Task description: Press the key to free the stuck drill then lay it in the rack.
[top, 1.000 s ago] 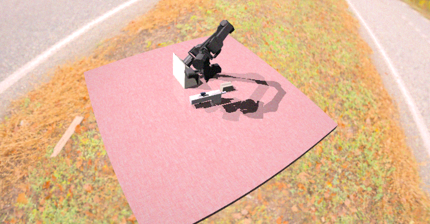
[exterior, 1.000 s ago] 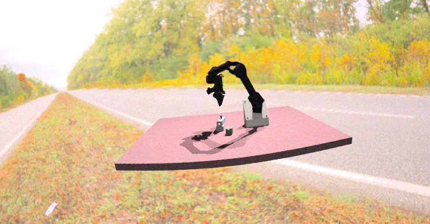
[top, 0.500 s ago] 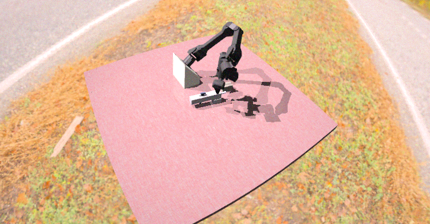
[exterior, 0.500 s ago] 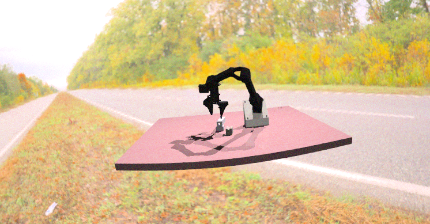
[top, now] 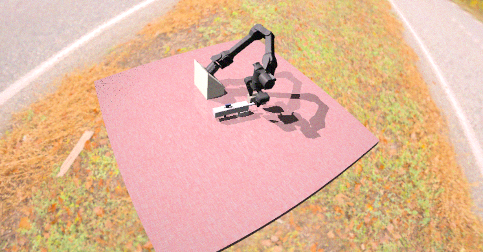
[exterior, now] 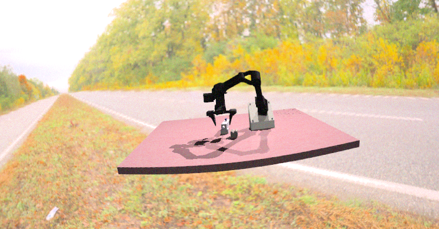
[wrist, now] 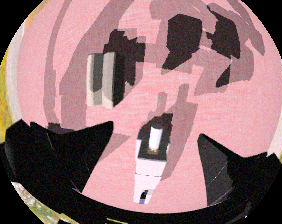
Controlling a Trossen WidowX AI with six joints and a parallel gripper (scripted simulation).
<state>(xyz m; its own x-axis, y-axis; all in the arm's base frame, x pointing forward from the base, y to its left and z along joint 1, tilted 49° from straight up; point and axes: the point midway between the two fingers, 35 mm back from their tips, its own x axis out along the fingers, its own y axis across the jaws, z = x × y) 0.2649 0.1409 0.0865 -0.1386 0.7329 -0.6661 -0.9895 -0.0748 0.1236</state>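
A long white holder (top: 236, 108) (exterior: 224, 131) (wrist: 151, 167) stands raised above the table. The dark blue key (top: 228, 105) (exterior: 225, 119) sits on its top and shows partly in the wrist view (wrist: 143, 201). The drill (top: 251, 103) (wrist: 155, 137), a pale rod, sticks out of the holder's end. The rack (top: 250, 98) (exterior: 233, 134) (wrist: 107, 80) is a small grey-beige grooved block, empty, beside that end. My gripper (top: 255, 100) (exterior: 222, 123) (wrist: 157, 132) is wide open and empty, pointing down above the drill's end, one finger on each side in the wrist view. How deep the drill sits is hidden.
The arm's pale slanted base mount (top: 206, 83) (exterior: 260, 125) stands at the back of the pink table (top: 202, 169) (exterior: 307, 132). The rack lies on the base side of the drill. Arm shadows fall across the table around the rack and holder.
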